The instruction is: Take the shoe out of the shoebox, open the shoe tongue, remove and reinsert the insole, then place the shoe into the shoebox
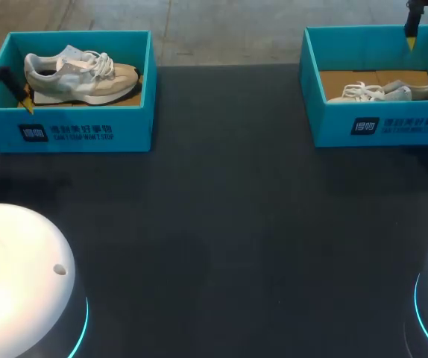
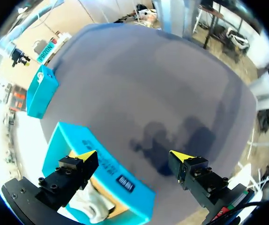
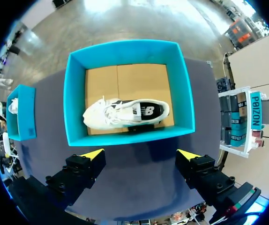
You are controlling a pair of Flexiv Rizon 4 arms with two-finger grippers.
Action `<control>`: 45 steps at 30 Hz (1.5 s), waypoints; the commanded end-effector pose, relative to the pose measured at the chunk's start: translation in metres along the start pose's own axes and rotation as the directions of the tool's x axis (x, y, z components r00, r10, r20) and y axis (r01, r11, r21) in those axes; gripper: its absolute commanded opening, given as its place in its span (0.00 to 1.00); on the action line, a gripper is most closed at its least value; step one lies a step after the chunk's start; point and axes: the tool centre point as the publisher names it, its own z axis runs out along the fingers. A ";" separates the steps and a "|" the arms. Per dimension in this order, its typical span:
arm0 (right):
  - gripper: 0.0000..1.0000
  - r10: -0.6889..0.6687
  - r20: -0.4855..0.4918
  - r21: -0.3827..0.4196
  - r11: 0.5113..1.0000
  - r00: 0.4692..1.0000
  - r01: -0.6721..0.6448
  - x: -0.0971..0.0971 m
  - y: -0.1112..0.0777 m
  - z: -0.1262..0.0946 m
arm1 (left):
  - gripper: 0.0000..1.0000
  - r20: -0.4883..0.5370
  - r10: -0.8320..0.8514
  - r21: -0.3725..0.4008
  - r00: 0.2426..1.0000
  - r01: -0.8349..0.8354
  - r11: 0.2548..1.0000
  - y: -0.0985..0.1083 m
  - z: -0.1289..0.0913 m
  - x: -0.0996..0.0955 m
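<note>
Two teal shoeboxes stand at the table's far corners. The left shoebox (image 1: 80,133) holds a white and beige sneaker (image 1: 80,74) sitting upright on its sole. In the right shoebox (image 1: 393,127) lies a second white sneaker (image 1: 389,91). My left gripper (image 1: 4,119) hangs open at the left box's outer end; in the left wrist view this gripper (image 2: 133,156) straddles the box's wall (image 2: 101,164), with a bit of white shoe (image 2: 92,206) under it. High above the right box (image 3: 73,93) my right gripper (image 3: 140,154) stands open, looking down on its sneaker (image 3: 125,114).
The dark table (image 1: 221,224) stretches bare between the boxes and toward the near edge. Two white arm bases (image 1: 13,276) sit at the near corners.
</note>
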 end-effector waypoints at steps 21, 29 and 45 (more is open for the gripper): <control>1.00 0.000 0.001 -0.001 1.000 1.000 0.000 0.000 -0.001 0.000 | 1.00 -0.116 0.017 -0.001 0.993 -0.017 1.000 0.068 -0.018 -0.037; 1.00 0.000 0.001 -0.001 1.000 1.000 0.000 0.000 -0.001 0.000 | 1.00 -0.027 0.225 -0.083 0.974 -0.226 0.970 0.124 -0.033 -0.055; 1.00 0.000 0.001 -0.001 1.000 1.000 0.000 0.000 -0.001 0.000 | 1.00 -0.119 0.409 -0.118 0.905 -0.422 0.899 0.213 -0.013 -0.091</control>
